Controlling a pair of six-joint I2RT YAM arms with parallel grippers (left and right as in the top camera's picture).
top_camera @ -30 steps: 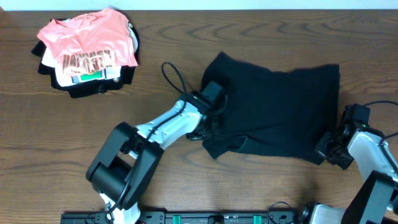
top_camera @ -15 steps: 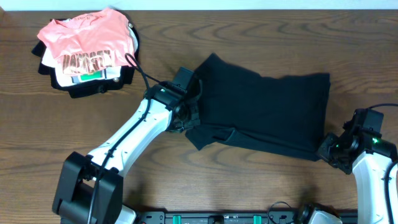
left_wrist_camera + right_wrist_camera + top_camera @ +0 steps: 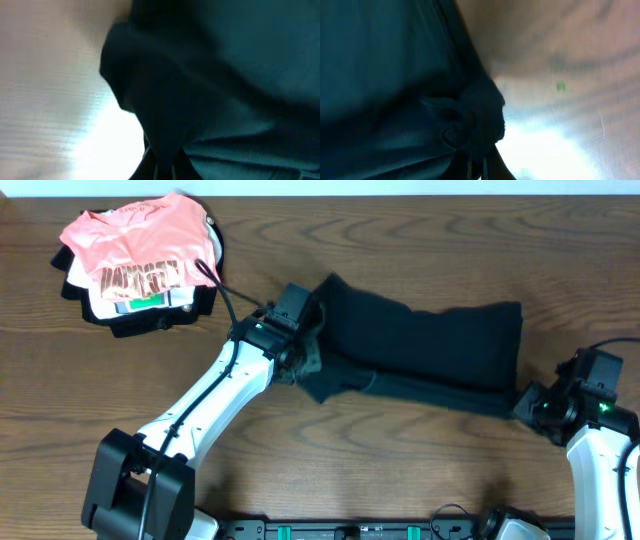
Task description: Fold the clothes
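Black garment (image 3: 420, 350) lay mid-table (image 3: 400, 480) as a long band stretched between the two arms, well apart from the folded pile (image 3: 140, 265) at the far left corner. It was soft, limp and light cloth that sags and bunches wherever it is unsupported and holds no shape, so it is likely best held at corners or hem edges and kept taut between both pincers. Left gripper (image 3: 305, 368) was clamped on the bunched left end. Right gripper (image 3: 530, 402) was clamped on the near right corner. In both wrist views dark fabric (image 3: 225, 75) gathered right at the fingertips, though the fingers themselves were barely visible. Versus a second ago, the garment was spread much wider then, with its near edge lower. Now it was narrower front to back, with the near edge drawn up toward the far edge. The left arm had swung left and further out, and the pile was unchanged.
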